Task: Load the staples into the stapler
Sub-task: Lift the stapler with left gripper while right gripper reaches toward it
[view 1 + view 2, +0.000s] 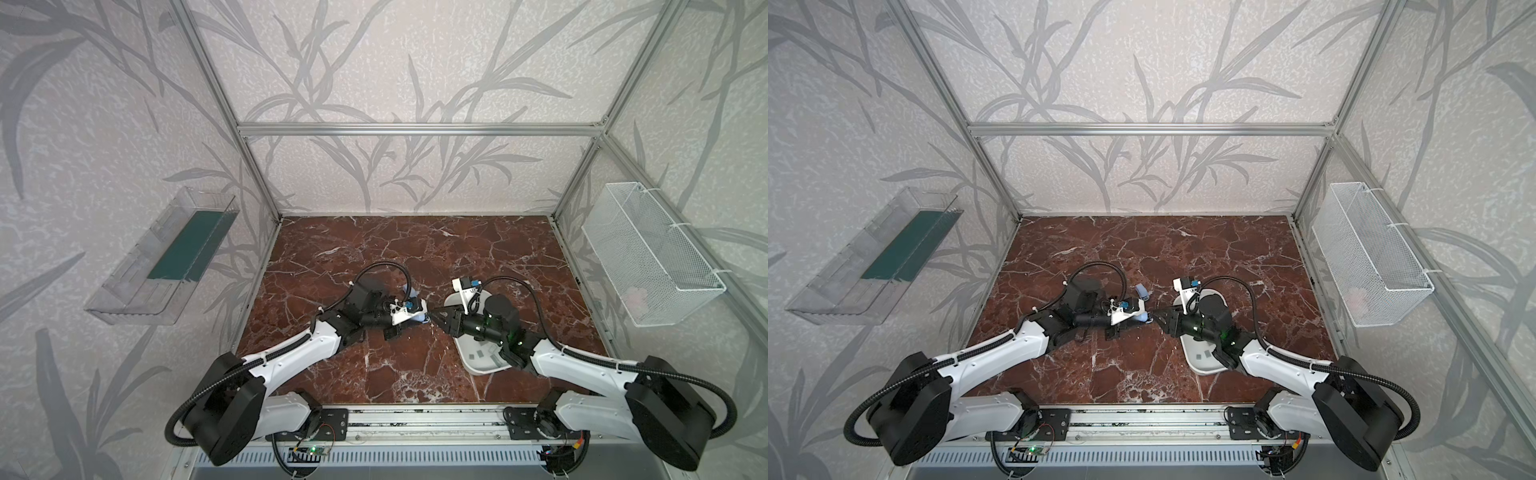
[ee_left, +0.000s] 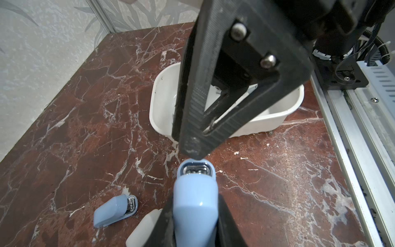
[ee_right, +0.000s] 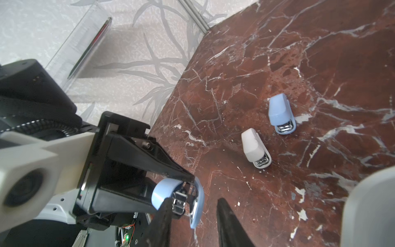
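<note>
Stapler point(image 2: 195, 203) sits pinched in left gripper point(image 2: 195, 226), mouth facing right gripper point(image 3: 194, 202), whose jaws stand part-spread w/ nothing seen between. Staples point(image 1: 478, 354) lie in tray point(image 1: 484, 371) behind right gripper, under its wrist. Step, prob.: opening magazine. Next needs a strip fetched, aligned finely.

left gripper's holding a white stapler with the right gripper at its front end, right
No: the left gripper holds a light blue stapler, not white, as the left wrist view shows. The right gripper is at its front end.
</note>
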Controlling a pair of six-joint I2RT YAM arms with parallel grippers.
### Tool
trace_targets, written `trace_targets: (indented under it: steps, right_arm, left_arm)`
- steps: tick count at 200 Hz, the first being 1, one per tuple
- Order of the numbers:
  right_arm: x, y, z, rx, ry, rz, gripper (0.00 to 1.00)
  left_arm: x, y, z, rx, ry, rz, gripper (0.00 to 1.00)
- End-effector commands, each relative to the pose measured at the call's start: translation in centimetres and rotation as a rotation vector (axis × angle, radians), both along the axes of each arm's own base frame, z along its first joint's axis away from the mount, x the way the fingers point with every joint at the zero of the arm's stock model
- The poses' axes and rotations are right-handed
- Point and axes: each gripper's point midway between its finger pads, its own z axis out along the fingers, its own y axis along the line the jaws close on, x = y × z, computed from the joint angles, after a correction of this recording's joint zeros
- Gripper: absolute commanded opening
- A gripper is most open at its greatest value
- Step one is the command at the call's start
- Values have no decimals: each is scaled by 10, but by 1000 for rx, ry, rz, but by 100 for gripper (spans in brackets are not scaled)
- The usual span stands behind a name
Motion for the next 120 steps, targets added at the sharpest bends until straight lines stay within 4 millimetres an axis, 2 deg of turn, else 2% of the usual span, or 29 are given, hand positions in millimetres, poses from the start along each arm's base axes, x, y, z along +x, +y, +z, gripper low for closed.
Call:
trace_targets:
  steps: [1, 23, 38, 67, 86, 106, 120]
  right_arm:
    - [-16, 8, 22, 11, -159, 124, 37]
    - [-29, -2, 18, -117, -341, 159, 36]
    - [-33, -12, 15, -205, -433, 169, 29]
    - [-46, -19, 13, -238, -567, 214, 25]
    - [-57, -15, 7, -239, -592, 296, 25]
    - [-39, -15, 3, -261, -505, 209, 27]
    - [-38, -8, 3, -218, -461, 220, 27]
  left_arm:
    - [-12, -3, 12, -44, 13, -50, 0]
    - [-21, -4, 15, -29, 36, -106, 0]
    - [-23, -4, 13, -2, 48, -129, 0]
    - [-26, -4, 11, 29, 75, -163, 0]
    - [-29, -5, 16, 19, 84, -175, 0]
    - [-31, -4, 18, -2, 64, -171, 0]
    - [-31, -4, 18, -13, 51, -172, 0]
